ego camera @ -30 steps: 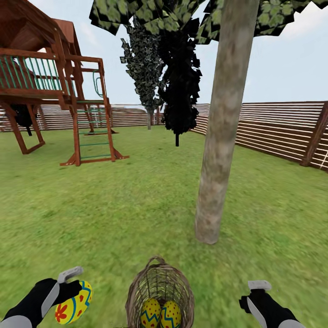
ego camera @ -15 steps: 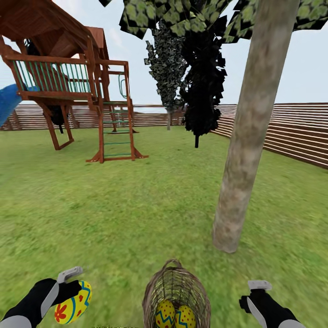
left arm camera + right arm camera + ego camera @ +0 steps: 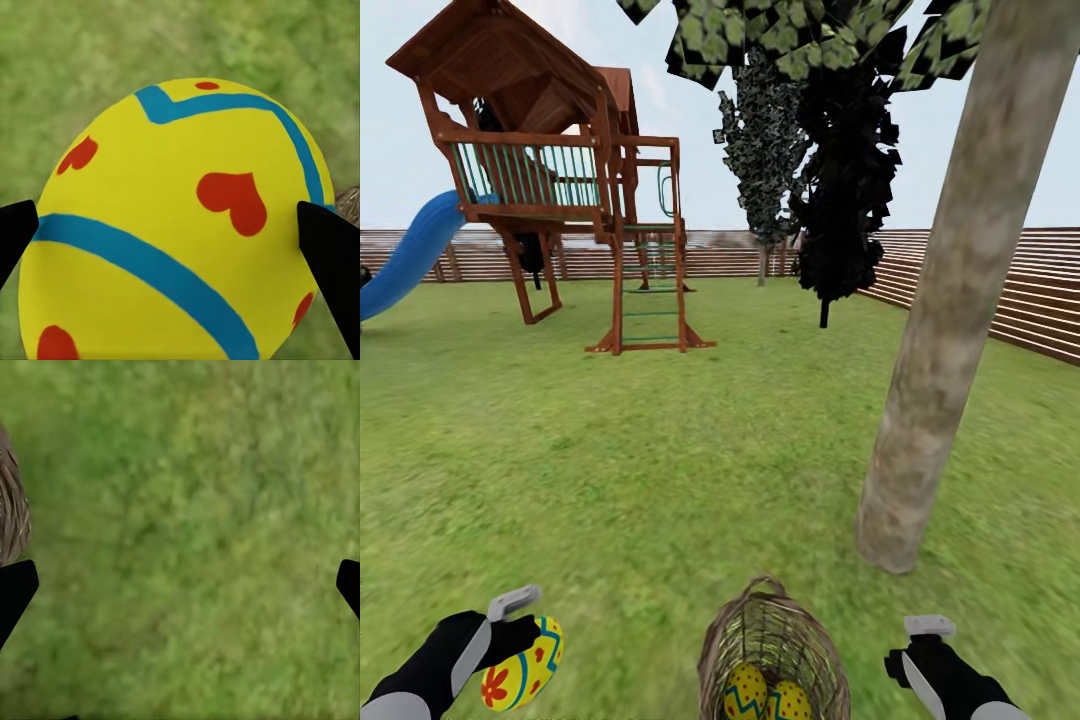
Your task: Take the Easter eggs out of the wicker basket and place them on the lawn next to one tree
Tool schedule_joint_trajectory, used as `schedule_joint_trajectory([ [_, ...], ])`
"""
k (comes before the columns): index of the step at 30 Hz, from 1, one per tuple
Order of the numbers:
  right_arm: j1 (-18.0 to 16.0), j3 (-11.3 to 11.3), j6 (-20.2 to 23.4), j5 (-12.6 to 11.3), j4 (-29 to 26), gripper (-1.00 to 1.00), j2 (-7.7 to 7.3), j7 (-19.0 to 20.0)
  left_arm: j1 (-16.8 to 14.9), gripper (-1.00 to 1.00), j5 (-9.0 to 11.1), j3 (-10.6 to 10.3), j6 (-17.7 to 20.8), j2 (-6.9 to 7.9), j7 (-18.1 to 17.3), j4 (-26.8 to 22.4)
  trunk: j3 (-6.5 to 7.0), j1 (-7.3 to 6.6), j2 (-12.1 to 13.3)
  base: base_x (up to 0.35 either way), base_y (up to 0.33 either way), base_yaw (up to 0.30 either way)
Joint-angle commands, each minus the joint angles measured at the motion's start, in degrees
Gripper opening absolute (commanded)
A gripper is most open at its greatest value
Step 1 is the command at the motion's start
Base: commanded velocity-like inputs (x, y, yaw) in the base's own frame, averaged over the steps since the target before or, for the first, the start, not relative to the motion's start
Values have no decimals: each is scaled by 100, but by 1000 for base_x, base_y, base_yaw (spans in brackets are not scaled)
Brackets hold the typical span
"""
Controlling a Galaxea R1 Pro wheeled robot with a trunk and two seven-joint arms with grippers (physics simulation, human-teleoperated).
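My left gripper point(image 3: 520, 645) is shut on one yellow Easter egg point(image 3: 523, 664) with blue bands and red marks, held above the lawn point(image 3: 610, 470) at the lower left. Up close the egg point(image 3: 176, 225) sits between the black fingertips point(image 3: 330, 247). The wicker basket point(image 3: 772, 640) stands at the bottom centre with two eggs point(image 3: 765, 697) inside. A pale-trunked tree point(image 3: 945, 320) rises just beyond the basket to the right. My right gripper point(image 3: 920, 650) hangs open over bare grass point(image 3: 195, 540), right of the basket, whose edge point(image 3: 11, 510) shows beside it.
A wooden playset point(image 3: 575, 190) with a blue slide point(image 3: 410, 255) stands far left. A black-leaved tree point(image 3: 850, 190) and a dark mottled tree point(image 3: 765, 170) stand further back. A slatted fence point(image 3: 1040, 290) rings the yard.
The whole view has swung left: tree, basket and playset shifted right in the picture and the slide came into sight. Both grippers hold the same pose, the egg still gripped.
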Motion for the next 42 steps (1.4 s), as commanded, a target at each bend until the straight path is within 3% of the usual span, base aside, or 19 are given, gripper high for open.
schedule_joint_trajectory([
  [1, -2, 45, 31, -47, -11, 100, -6, -32, -1, -100, 14, 32, 37, -3, -17, -8, -7, 0, -4, 0, 0, 10],
  [42, -2, 51, 34, -45, -11, 100, 6, -58, 1, -100, 19, 18, 32, -38, -12, -8, -7, 0, -4, 0, 0, 285],
])
